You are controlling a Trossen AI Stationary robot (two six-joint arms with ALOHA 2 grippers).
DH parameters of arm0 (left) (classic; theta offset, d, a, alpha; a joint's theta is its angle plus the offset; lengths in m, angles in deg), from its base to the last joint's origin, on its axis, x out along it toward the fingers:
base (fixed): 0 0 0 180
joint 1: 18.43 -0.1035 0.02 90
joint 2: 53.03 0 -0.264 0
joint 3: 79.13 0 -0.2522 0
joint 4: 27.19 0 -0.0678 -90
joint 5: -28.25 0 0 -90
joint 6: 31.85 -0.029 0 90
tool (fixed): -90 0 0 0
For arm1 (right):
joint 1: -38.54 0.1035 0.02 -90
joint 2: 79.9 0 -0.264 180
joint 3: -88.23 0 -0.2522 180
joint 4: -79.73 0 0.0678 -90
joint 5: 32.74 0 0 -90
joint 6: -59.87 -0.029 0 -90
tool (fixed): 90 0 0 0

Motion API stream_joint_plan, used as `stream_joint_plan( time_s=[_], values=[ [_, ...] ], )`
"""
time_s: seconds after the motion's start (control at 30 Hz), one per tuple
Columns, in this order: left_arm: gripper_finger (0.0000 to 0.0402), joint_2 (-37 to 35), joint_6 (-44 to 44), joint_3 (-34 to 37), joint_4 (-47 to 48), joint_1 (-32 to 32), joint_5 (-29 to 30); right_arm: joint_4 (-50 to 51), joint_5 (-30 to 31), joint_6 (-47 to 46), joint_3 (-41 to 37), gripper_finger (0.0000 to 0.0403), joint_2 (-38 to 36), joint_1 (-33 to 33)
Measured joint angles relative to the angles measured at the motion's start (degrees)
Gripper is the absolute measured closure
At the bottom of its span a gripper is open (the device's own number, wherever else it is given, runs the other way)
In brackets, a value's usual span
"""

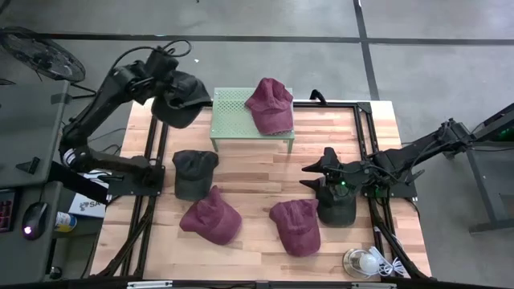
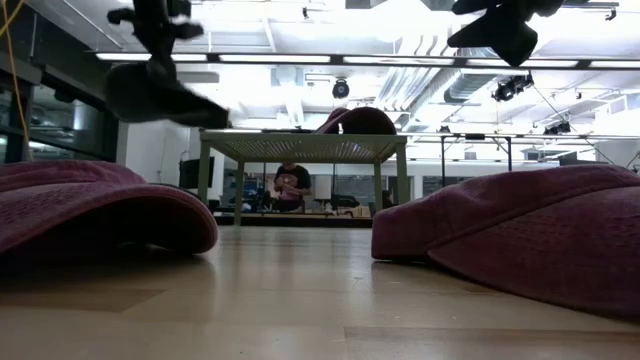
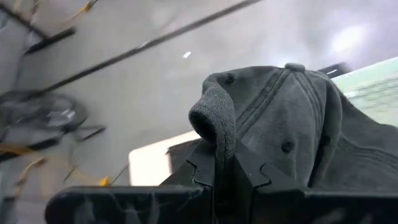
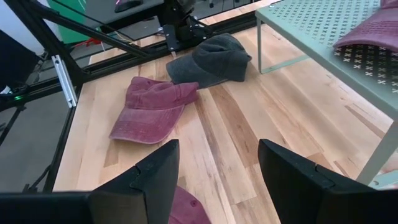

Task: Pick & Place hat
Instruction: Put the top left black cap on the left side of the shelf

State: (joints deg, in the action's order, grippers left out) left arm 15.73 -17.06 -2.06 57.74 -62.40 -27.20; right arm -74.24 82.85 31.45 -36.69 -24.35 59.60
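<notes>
- Left end effector (image 1: 171, 90): hanging in the air just left of the green perforated stand (image 1: 233, 112), over the desk's (image 1: 265, 168) far left corner; its fingers (image 3: 208, 177) are pressed together, pinching a fold of the dark grey hat (image 1: 181, 100), which is hanging clear of the desk.
- Second dark grey hat (image 1: 193, 172): lying on the desk in front of the stand's left end.
- Maroon hat (image 1: 211, 217): lying nearer the front edge than the second dark grey hat, touching it.
- Maroon hat on the stand (image 1: 269, 104): sitting on the stand's right half, its brim resting short of the stand's front edge.
- Third maroon hat (image 1: 295, 226): lying on the desk well in front of the stand's right end.
- Right end effector (image 1: 325, 172): hovering to the right of and in front of the stand; its fingers (image 4: 155, 174) are about half open, gripping nothing.
- Third dark hat (image 1: 337, 207): lying on the desk just beside the third maroon hat, partly under the right arm.
- White bulb-like object (image 1: 363, 262): lying at the desk's front right corner, far from the stand.
</notes>
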Motion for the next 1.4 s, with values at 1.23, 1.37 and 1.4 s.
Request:
stream_joint_plan(
  time_s=[1.23, 1.37, 1.4],
  values=[
    [0.0389, -5.7, -6.7, 14.1, -68.2, 37.4, -37.4, -56.6, 22.0, 54.8, 0.0, 0.0192, 26.8, 2.2],
    [0.0389, -5.3, -4.9, 19.2, -78.9, 37.3, -38.1, -70.8, 25.0, 68.6, 0.0, 0.0192, 32.1, 1.3],
    [0.0389, -5.3, -4.9, 20.3, -80.6, 37.3, -38.1, -74.2, 24.8, 71.5, 0.0, 0.0192, 33.2, 1.0]
  ],
)
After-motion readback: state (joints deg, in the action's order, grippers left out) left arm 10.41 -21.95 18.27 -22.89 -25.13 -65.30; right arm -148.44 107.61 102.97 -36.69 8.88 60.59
